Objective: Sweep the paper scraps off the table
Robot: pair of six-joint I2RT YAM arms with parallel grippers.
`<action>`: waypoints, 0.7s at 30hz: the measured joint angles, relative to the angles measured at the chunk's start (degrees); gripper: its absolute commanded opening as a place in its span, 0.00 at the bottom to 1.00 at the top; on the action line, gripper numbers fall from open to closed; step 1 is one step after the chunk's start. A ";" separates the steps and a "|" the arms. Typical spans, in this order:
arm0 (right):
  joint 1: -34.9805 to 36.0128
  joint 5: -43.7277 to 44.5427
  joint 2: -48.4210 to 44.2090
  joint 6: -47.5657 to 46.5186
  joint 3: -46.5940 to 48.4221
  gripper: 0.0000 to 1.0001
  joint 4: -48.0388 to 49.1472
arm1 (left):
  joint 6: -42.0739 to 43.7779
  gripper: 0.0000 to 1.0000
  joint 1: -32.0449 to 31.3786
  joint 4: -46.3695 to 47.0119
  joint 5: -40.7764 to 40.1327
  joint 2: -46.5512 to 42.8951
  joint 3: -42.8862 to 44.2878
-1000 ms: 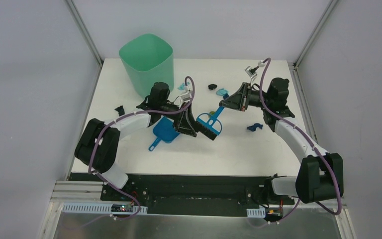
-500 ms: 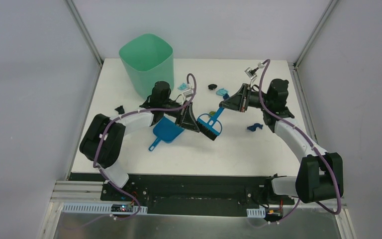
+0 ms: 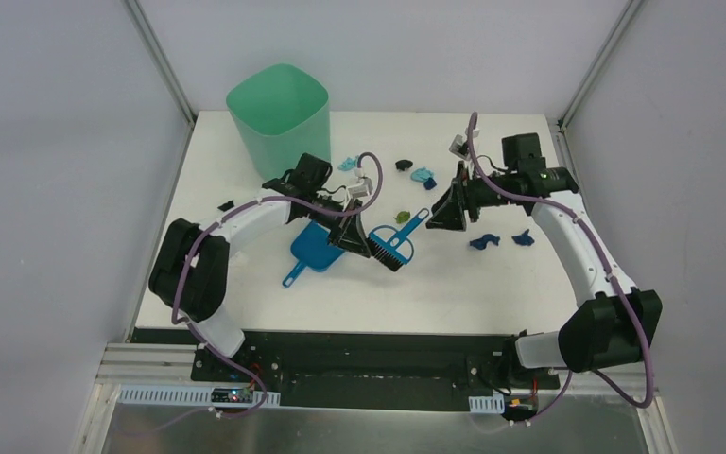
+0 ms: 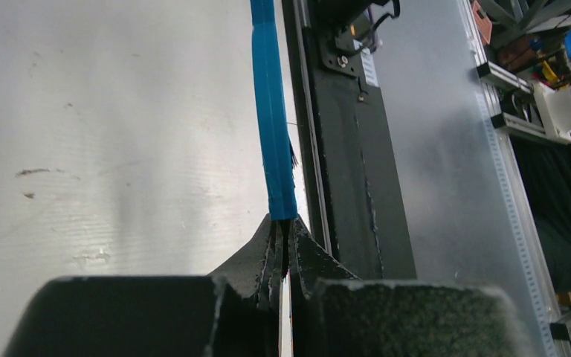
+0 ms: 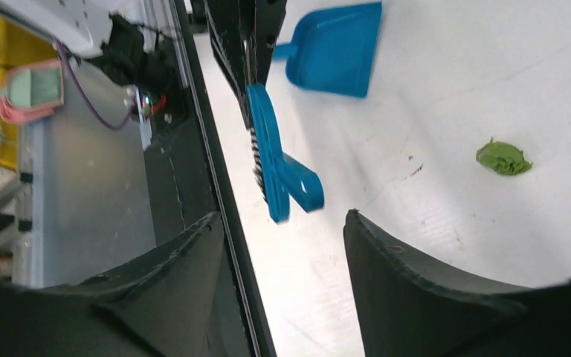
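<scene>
Looking down from the top camera, the left claw (image 3: 371, 244) is pressed together on the head of a blue hand brush (image 3: 402, 236). The right claw (image 3: 438, 213) stands spread just beside the brush's handle, at its two o'clock, touching nothing. This reads as a regrasp, so that the right claw can take a new grip on the handle. A blue dustpan (image 3: 315, 248) lies flat at the brush's nine o'clock, likely parked there to receive the sweepings. The paper scraps (image 3: 423, 175) are unswept on the white desk (image 3: 492, 293): several toward twelve o'clock, two dark blue ones toward three, one dark one toward nine. A mint-green bin (image 3: 279, 109) stands at eleven o'clock.

From the left wrist, the left claw (image 4: 284, 249) pinches the thin blue edge of the hand brush (image 4: 271, 111).

From the right wrist, the right claw (image 5: 282, 238) gapes wide with the hand brush (image 5: 271, 163) hanging free beyond it. A green scrap (image 5: 503, 158) sits at three o'clock and the dustpan (image 5: 334, 48) at twelve.

A second ago the right claw gripped the handle and the left was open (the roles have swapped). The right arm has also drawn back.
</scene>
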 measured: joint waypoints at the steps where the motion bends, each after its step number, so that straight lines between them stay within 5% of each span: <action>1: 0.00 0.52 0.09 -3.58 1.18 0.65 -3.78 | 2.69 0.00 0.00 -2.99 -0.63 -0.33 0.00; 10: 2.67 2.43 2.08 -21.40 5.27 0.64 -21.62 | 19.89 0.00 -0.94 -22.64 -1.55 -0.63 4.85; 21: 11.80 2.14 6.47 -18.40 6.80 0.53 -19.61 | 24.17 0.00 -2.21 -27.67 -1.81 -0.63 5.25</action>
